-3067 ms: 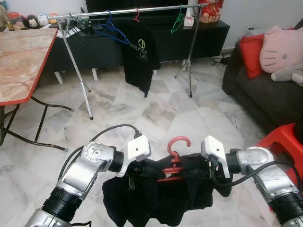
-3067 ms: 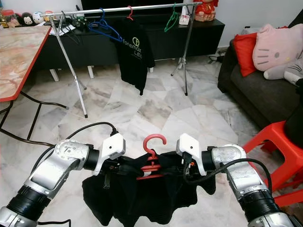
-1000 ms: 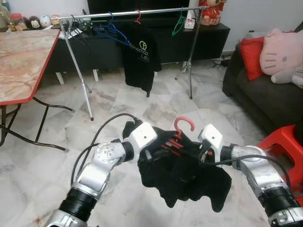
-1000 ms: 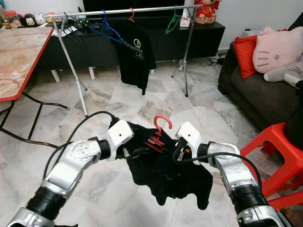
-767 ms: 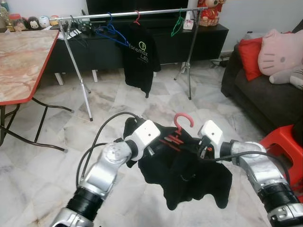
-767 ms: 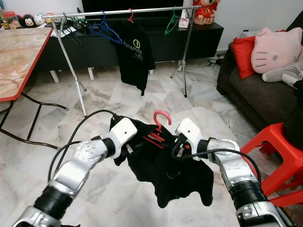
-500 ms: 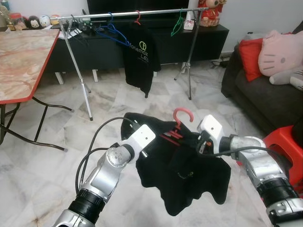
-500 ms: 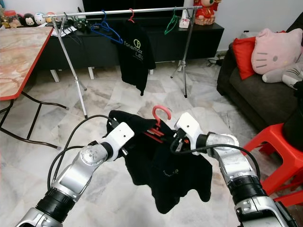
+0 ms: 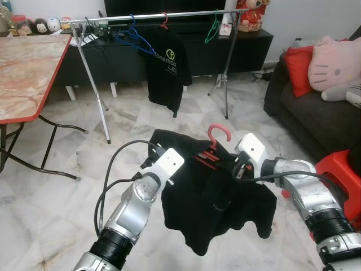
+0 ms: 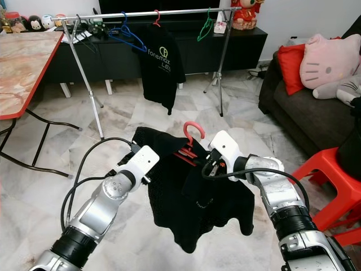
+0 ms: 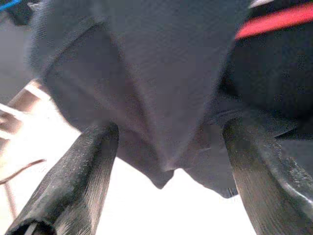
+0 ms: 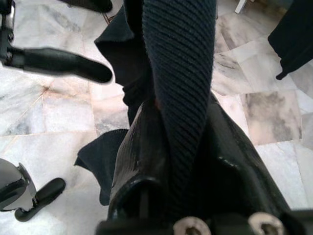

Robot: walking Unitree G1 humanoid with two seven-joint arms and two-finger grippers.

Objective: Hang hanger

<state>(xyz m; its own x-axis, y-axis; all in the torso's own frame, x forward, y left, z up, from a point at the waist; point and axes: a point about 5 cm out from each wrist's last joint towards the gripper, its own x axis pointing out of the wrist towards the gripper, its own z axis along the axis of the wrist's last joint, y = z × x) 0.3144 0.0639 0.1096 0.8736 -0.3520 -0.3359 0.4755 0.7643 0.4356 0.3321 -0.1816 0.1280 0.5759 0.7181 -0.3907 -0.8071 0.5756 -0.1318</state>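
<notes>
Red hanger (image 9: 213, 148) inside a black shirt (image 9: 211, 203); in the right wrist view its fabric shows a ribbed weave. Silver arms, white wrist housings, black fingers (image 11: 73, 176), ridged texture. Silver clothes rail (image 9: 152, 16) carrying a blue hanger (image 9: 132, 35), a green hanger (image 9: 212, 28), a small red hook and a black tee with yellow-green print (image 9: 169, 68). Floor (image 9: 73, 203) white-grey marble, veined, with beige and brown patches. Desk (image 9: 25, 73) pinkish marble-pattern top, red edge, black legs. Black TV cabinet (image 9: 248, 48). Dark grey sofa (image 9: 316, 118), red cushion (image 9: 297, 66), pink cat-face plush (image 9: 337, 56). Red plastic stool (image 9: 341, 175).
</notes>
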